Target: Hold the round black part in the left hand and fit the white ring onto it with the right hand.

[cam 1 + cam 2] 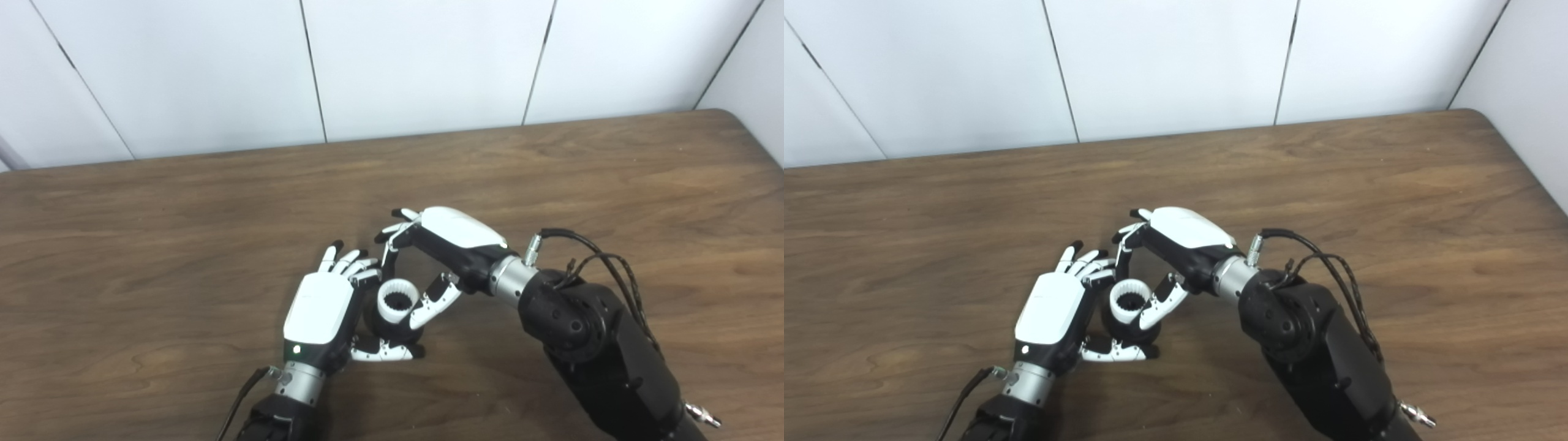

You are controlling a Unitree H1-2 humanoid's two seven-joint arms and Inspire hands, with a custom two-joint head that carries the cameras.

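Note:
The round black part (392, 327) rests on the wooden table (184, 214), low in the middle of both eye views. My left hand (324, 312) cups it from the left, with the thumb under its near side. The white toothed ring (397, 300) sits on top of the black part. From the right, my right hand (429, 257) pinches the ring between thumb and fingers. The black part is mostly hidden by both hands. In the right eye view the ring (1129, 300) shows between the left hand (1053, 312) and the right hand (1164, 251).
The table's far edge meets a white panelled wall (429, 61). Its right corner (729, 116) is rounded. Cables (600, 257) loop off my right forearm.

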